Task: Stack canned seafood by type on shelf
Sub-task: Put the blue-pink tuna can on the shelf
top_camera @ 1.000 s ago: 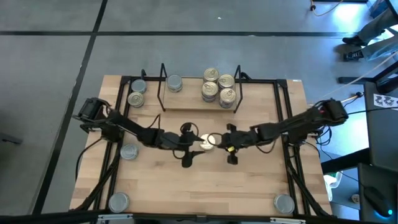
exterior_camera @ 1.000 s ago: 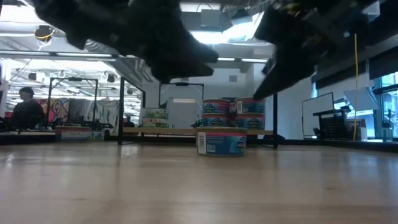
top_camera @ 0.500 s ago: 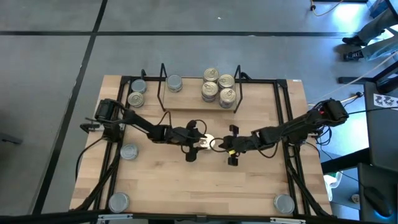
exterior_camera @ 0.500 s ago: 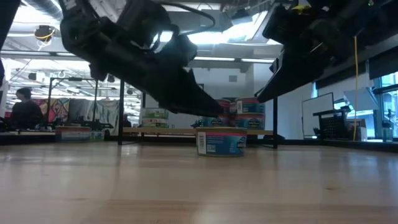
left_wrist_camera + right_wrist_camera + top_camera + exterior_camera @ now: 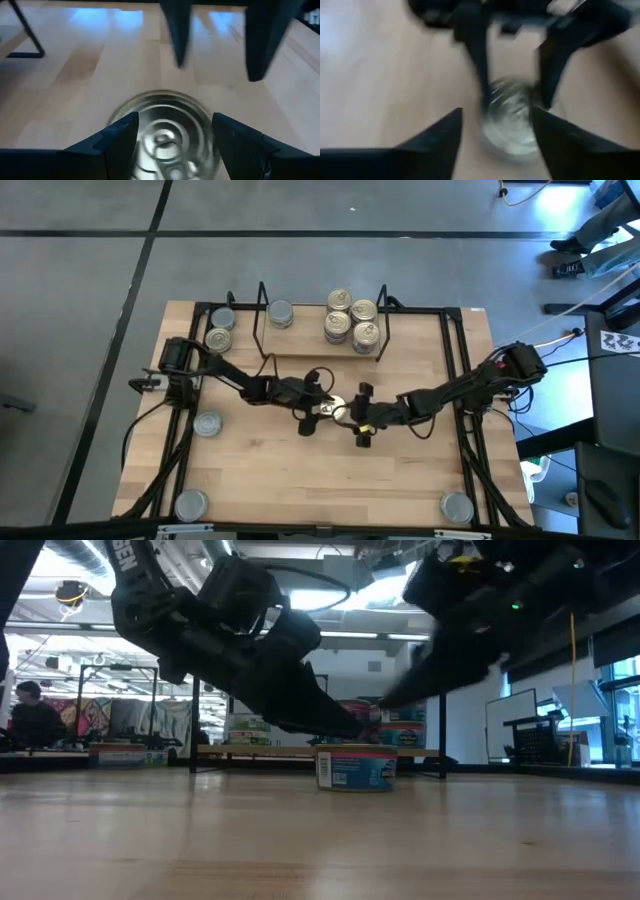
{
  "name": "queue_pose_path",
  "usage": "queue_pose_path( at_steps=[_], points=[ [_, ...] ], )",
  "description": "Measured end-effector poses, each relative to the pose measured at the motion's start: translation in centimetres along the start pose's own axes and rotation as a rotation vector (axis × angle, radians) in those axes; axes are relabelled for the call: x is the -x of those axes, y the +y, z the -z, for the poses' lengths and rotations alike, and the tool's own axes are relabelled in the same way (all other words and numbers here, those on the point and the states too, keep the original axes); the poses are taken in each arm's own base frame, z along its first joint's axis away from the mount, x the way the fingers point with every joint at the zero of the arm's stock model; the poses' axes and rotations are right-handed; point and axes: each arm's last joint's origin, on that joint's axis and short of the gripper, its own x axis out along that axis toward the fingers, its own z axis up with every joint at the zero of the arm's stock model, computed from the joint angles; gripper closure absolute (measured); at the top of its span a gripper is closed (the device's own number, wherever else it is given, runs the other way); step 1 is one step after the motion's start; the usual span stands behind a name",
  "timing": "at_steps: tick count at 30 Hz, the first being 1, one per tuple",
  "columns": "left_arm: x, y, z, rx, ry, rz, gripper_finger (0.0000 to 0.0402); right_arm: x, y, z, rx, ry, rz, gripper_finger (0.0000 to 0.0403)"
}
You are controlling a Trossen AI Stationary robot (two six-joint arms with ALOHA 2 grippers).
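Tin [image 5: 337,412] sits mid-table, and I have both grippers converging on it. My left gripper [image 5: 320,413] has its jaws spread, one finger [image 5: 112,145] on each side of the tin's ringed lid (not yet touching, as far as I can see). My right gripper [image 5: 361,418], jaws also released, faces it just opposite. More tins [image 5: 352,320] stand on the shelf [image 5: 262,320] beyond.

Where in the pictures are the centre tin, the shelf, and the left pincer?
Centre tin [image 5: 356,768]: low view, on its label side.
Shelf [image 5: 262,308]: high view, on its left end frame.
Left pincer [image 5: 172,137]: left wrist view, midway between its fingertips.
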Motion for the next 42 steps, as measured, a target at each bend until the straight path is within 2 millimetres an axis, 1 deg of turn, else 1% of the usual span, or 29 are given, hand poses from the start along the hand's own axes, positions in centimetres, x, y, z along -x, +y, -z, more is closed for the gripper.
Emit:
queue_pose_path(
  at_steps=[2,5,8,10,19,29,35,39,42],
  points=[
    [0.0,0.2,0.0,-0.001,-0.001,-0.005,0.0149,0.0,-0.2,-0.4,0.003,-0.045,0.064,0.0121],
    [0.0,0.2,0.0,-0.006,0.004,-0.005,0.0149,0.0,-0.2,-0.6,-0.005,-0.068,0.077,0.0062],
    [0.0,0.4,0.0,-0.008,0.005,-0.009,0.0149,0.0,-0.1,-0.7,-0.009,-0.08,0.051,0.0021],
    [0.0,0.6,0.0,-0.007,0.006,-0.015,0.0149,0.0,0.0,-0.7,-0.007,-0.076,0.033,0.0008],
    [0.0,0.4,0.1,-0.028,0.013,0.041,0.0149,0.0,0.0,-0.7,-0.007,-0.073,0.013,0.0032],
    [0.0,1.4,0.6,-0.023,0.071,-0.004,0.0149,0.0,0.1,-0.6,-0.002,-0.059,-0.003,0.0032],
    [0.1,1.5,0.7,-0.023,0.085,-0.003,0.0149,-0.1,0.1,-0.3,0.043,-0.027,-0.03,0.0031],
    [0.1,2.1,0.7,0.052,0.085,-0.014,0.0149,0.0,0.2,-0.1,0.114,-0.008,-0.072,0.0031],
    [0.1,2.7,0.7,0.119,0.085,-0.005,0.0149,0.0,0.2,-0.1,0.151,-0.01,-0.066,0.0031]
  ],
)
